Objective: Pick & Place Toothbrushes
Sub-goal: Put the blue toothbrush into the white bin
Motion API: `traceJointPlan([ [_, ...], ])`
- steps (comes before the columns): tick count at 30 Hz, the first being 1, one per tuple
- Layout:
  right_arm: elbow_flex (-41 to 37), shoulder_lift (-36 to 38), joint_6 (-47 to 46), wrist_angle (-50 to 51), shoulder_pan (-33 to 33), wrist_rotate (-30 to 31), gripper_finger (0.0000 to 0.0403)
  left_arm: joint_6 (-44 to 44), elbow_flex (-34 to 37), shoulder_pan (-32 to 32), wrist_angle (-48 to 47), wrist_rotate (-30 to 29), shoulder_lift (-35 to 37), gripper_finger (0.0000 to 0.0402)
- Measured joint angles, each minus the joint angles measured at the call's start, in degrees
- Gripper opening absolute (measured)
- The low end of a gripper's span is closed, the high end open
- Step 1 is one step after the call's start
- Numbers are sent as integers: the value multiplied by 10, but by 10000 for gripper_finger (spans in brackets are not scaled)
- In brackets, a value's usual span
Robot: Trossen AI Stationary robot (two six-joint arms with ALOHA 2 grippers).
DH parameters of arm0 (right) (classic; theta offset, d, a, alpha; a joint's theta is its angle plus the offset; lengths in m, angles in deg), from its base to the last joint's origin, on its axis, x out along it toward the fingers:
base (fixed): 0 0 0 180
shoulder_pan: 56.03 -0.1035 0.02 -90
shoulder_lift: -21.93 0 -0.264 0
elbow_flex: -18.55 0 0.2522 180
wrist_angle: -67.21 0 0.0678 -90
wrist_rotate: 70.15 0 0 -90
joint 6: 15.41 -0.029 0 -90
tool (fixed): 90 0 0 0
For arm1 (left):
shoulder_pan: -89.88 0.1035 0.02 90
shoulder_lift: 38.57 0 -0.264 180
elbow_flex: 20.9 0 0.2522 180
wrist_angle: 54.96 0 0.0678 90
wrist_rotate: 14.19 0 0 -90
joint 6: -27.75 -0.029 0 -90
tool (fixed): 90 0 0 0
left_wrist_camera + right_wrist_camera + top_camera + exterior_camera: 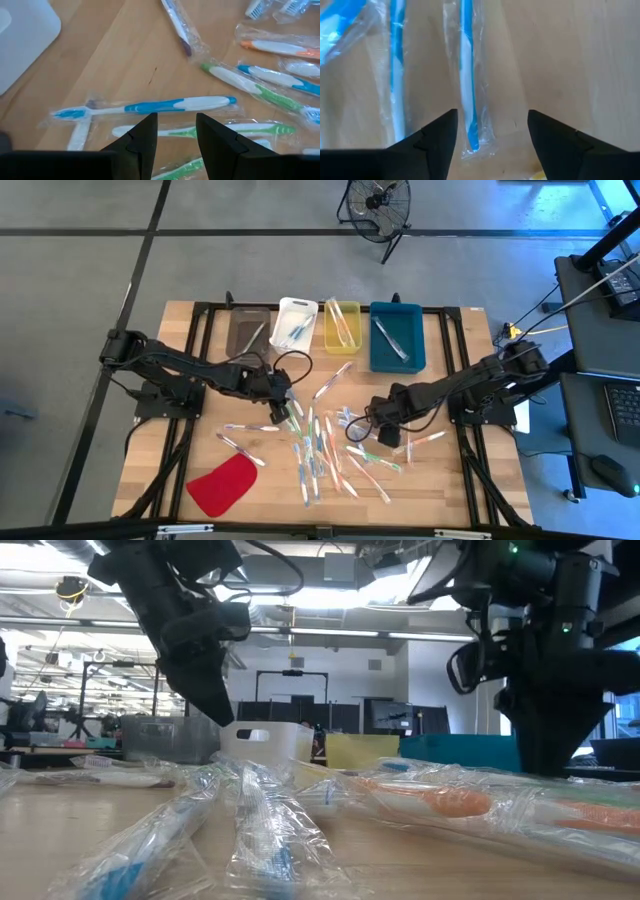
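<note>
Toothbrushes (pixel 318 450) lie scattered mid-table. Our right gripper (pixel 490 131) hangs spread, empty, over a blue-handled one (pixel 466 75) — we should centre it before closing. The left gripper (pixel 175 131) is parted, empty.

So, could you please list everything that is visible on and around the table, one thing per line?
toothbrushes: dozens, whitish with blue, green, pink or orange parts, in clear wrappers, scattered on the table's middle
bins: four in a row at the far edge, grey, white, yellow, blue, each holding some toothbrushes
flat red piece: one, red, near left corner
table: one, wooden top on black frame
fan: one, black, on the floor beyond the table
left pincer: dark, open, above a blue toothbrush
right pincer: dark, open, over a wrapped blue toothbrush
</note>
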Motion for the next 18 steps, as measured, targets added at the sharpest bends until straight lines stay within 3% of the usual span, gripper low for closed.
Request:
traceJointPlan([
  [10, 1, -32, -8, -13, 0, -6, 241, -2, 0, 0, 0, 0, 0, 129],
  [18, 1, -34, -45, -16, 0, -12, 156, -2, 0, 0, 0, -10, 0, 129],
])
